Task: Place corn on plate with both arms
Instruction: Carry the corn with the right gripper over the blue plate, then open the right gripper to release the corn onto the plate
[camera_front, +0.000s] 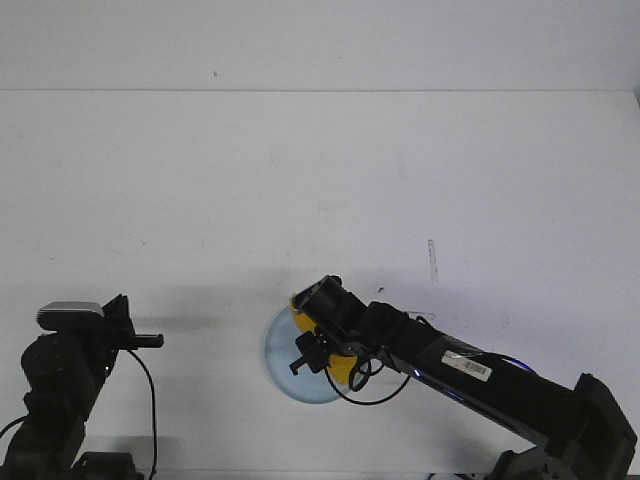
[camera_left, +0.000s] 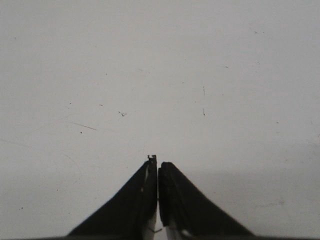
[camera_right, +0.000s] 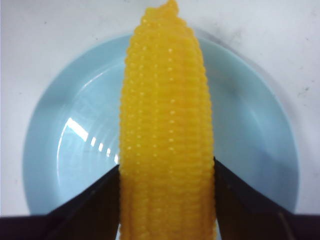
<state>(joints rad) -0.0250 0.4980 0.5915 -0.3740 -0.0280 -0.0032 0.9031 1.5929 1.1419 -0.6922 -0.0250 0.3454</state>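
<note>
The bright yellow corn (camera_right: 167, 120) lies lengthwise across the middle of the pale blue plate (camera_right: 65, 150), its tapered tip reaching the far rim. My right gripper (camera_right: 167, 172) is shut on the corn, one black finger pressed against each side of the cob. In the front view the right gripper (camera_front: 320, 340) sits over the plate (camera_front: 278, 360) near the table's front edge, with the corn (camera_front: 298, 318) showing beside it. I cannot tell whether the corn rests on the plate. My left gripper (camera_front: 150, 340) is shut and empty at the front left, over bare table (camera_left: 158, 165).
The white table (camera_front: 320, 200) carries a few small dark marks, one right of the plate (camera_front: 432, 258). The right arm (camera_front: 500, 385) stretches from the front right corner toward the plate.
</note>
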